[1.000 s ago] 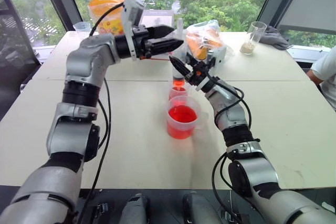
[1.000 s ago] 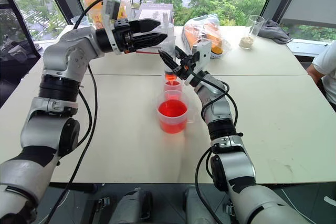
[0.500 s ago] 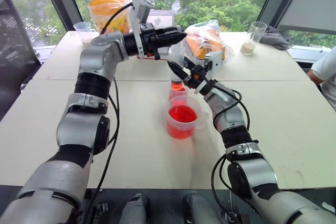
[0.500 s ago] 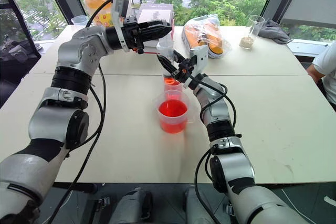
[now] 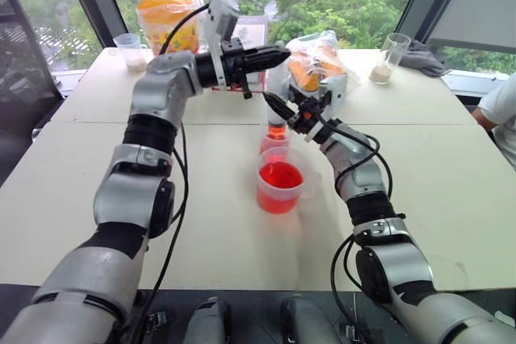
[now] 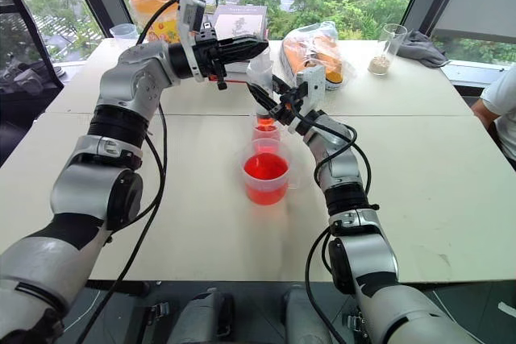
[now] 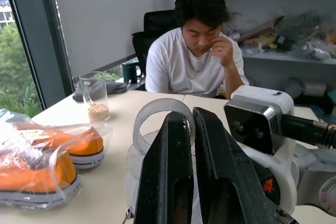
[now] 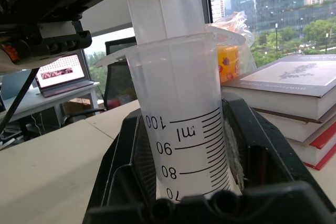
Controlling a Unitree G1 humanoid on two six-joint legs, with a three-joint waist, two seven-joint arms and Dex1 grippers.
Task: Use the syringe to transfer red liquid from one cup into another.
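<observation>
A: Standing upright over the middle of the counter [image 5: 97, 199], the syringe [image 5: 276, 94] has its orange-red tip dipped into the small cup [image 5: 272, 142], which holds some red liquid [image 5: 275, 130].

B: Who has hold of it?

A: Only the right arm. The right gripper [image 5: 278, 105] reaches in from the right, and its jaws pinch the clear barrel. In the right wrist view the barrel [image 8: 181, 124] sits between the black fingers with its printed scale facing the camera.

B: And the left gripper?

A: The left gripper [image 5: 274, 55] comes in level from the left, higher up, at the pale plunger end. Its jaws are pressed together with nothing between them at the plunger top; the left wrist view shows the round plunger cap [image 7: 157, 124] just behind the two closed fingers [image 7: 168, 182].

B: Where is the other cup?

A: The larger cup [image 5: 280, 184] stands just in front of the small one, nearer the counter's near edge, touching or almost touching it. It is about half full of red liquid [image 5: 280, 175].

B: Anything else on the counter?

A: Along the far edge: bagged orange shoes [image 5: 316, 60], a stack of books [image 5: 250, 31], a glass with tan powder [image 5: 388, 57] toward the far right corner, and another glass [image 5: 129, 48] toward the far left corner. A person in a white shirt [image 7: 195, 61] sits at the counter's right edge.
</observation>
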